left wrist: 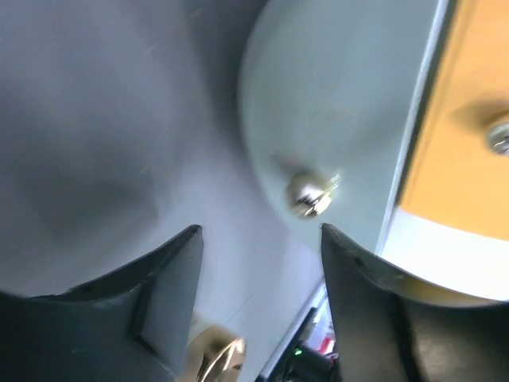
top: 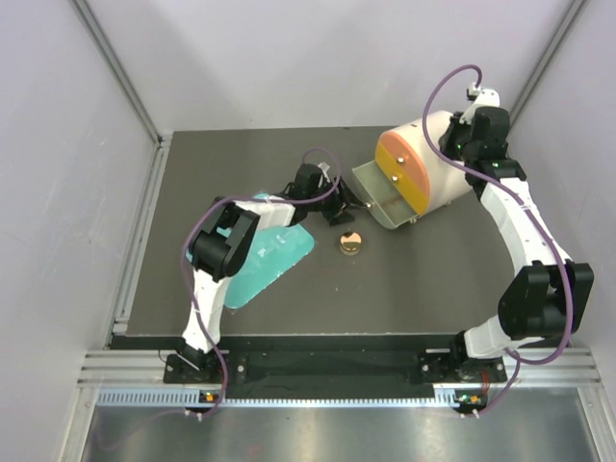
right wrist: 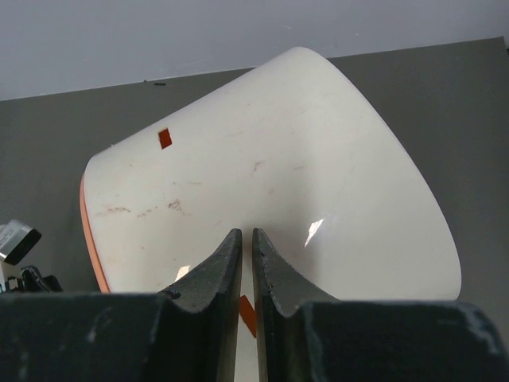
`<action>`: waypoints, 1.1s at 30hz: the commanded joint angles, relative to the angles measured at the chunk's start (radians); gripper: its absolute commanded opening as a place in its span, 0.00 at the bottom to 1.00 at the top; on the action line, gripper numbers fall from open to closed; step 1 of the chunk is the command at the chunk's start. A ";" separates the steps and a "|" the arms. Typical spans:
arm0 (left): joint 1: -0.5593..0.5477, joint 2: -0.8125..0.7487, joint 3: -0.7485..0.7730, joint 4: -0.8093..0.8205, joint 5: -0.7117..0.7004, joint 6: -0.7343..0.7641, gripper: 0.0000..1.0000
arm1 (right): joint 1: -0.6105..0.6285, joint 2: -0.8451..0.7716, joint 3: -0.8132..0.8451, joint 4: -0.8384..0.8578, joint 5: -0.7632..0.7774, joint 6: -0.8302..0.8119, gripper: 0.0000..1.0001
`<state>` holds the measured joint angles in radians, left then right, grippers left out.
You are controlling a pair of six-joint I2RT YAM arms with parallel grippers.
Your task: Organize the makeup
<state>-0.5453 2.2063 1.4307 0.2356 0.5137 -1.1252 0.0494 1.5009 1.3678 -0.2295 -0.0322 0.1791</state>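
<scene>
Bolted at the near edge of the dark surface (top: 423, 289), the two arms reach away. Nearest, the left arm (top: 219, 248) leans over a flat teal tray (top: 284, 252), which is partly hidden under it. Just right of the tray and apart from it, a round gold compact (top: 350, 242) lies alone on the surface. It is the only piece of makeup I can make out. Beyond it, the left jaws stand apart with nothing between them, facing the grey drawer (top: 383, 200) and close to its small metal knob (left wrist: 310, 193). The compact shows as a gold blur at the bottom of that wrist view. The drawer stands open from a white drum (top: 438, 144) lying on its side, orange face (top: 404, 166) toward the left arm. Farthest back, the right arm (top: 525, 221) curls round behind the drum. Its jaws are nearly together, only a thin slit between them, set against the drum's white side; whether they pinch anything I cannot tell
</scene>
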 commanded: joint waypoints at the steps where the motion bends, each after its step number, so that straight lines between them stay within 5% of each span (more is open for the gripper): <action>1: 0.005 -0.128 -0.030 -0.088 -0.037 0.116 0.68 | -0.005 0.007 -0.038 -0.062 -0.021 0.010 0.11; 12: -0.018 -0.275 0.072 -0.407 -0.110 0.424 0.78 | -0.006 -0.004 -0.064 -0.056 -0.031 0.016 0.11; 20: -0.148 -0.224 0.269 -0.850 -0.400 0.783 0.79 | -0.005 -0.010 -0.082 -0.048 -0.043 0.028 0.12; 33: -0.285 -0.165 0.290 -0.958 -0.581 0.846 0.82 | -0.005 -0.024 -0.098 -0.047 -0.049 0.030 0.12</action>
<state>-0.8326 2.0281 1.6871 -0.6868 0.0132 -0.3038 0.0490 1.4708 1.3029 -0.1581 -0.0574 0.2031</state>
